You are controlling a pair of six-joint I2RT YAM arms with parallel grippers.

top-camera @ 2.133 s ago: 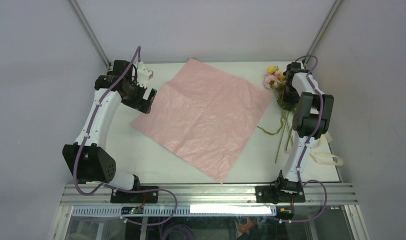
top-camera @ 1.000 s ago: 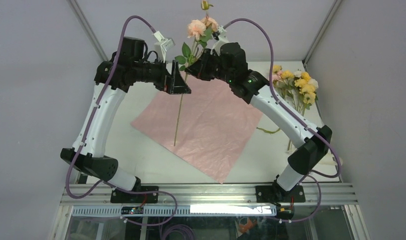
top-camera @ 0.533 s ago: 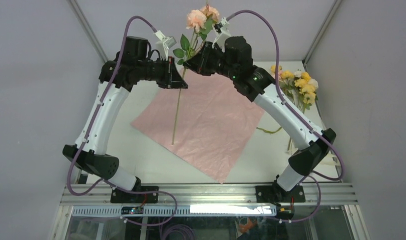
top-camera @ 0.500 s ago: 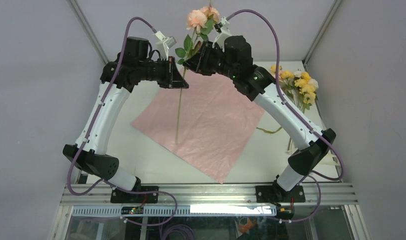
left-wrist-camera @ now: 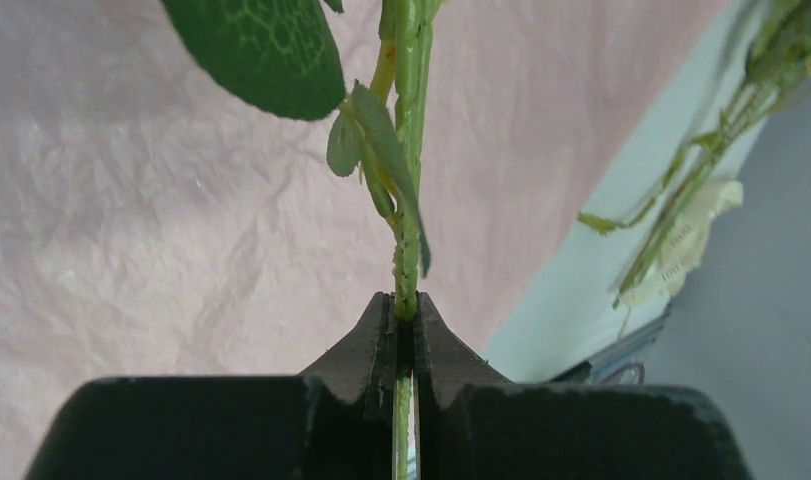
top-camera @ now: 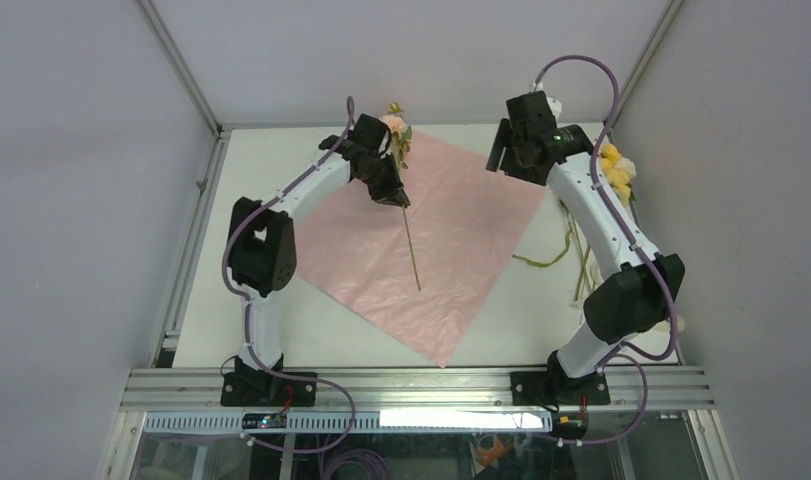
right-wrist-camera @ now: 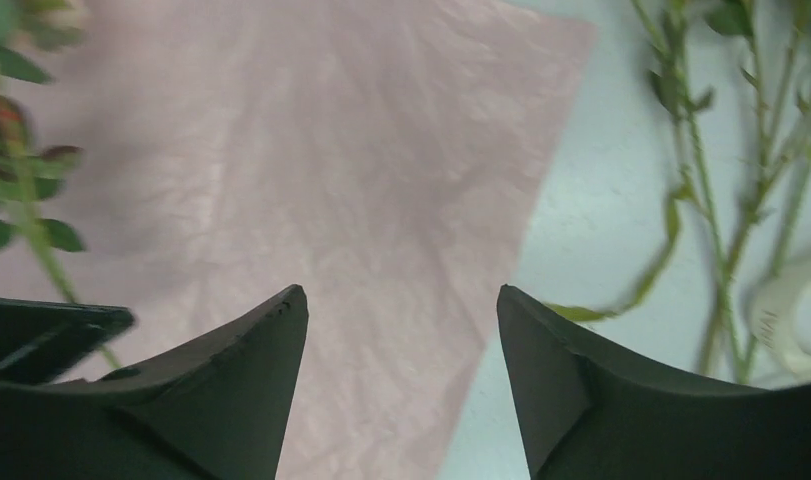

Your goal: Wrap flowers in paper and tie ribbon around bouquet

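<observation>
Pink paper [top-camera: 461, 230] is spread on the table [top-camera: 261, 160]. Over its far left part, a pink-bloomed flower stem [top-camera: 411, 245] is clamped by the left gripper [left-wrist-camera: 401, 310]. The right gripper [right-wrist-camera: 401, 300] is seen open and empty, near the other flowers [top-camera: 611, 168] at the far right.

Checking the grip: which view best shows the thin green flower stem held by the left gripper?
Left wrist: the thin green stem sits sharp, close between the left gripper's shut fingers. Top external shows it whole but small over the pink paper sheet; right wrist, only a blur.
</observation>
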